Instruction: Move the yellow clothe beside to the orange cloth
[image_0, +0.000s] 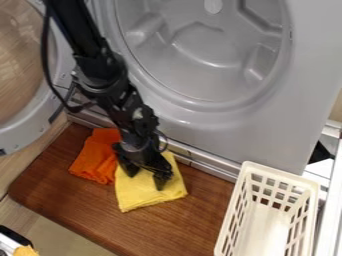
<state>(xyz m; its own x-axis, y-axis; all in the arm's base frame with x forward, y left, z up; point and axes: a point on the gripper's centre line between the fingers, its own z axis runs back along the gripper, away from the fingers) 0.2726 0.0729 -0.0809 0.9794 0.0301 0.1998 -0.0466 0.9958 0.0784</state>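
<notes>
We log a grey washing machine (310, 45) across the back, its round door (20, 136) swung open at the view's left edge. Below it lies the brown wooden table (70, 205), with a white slotted basket (280, 173) at lower right. The black arm (100, 70) slants down from the top edge. Of the two cloths, we note the yellow cloth (150, 197), spread fairly flat, and left of it the rumpled orange cloth (93, 160); their near edges look to meet or almost meet, so we judge the placement close to done. The end effector (145, 179) stands wide, holding nothing that we can make out. Risks, in our judgement: a finger could snag the yellow cloth on lifting and drag or fold it, since the tips are so low; a swing left could ruck up the orange cloth. Position: the yellow cloth lies directly beneath the end effector, extending past both fingertips toward the lower edge of the view; we cannot tell whether they press on it.
</notes>
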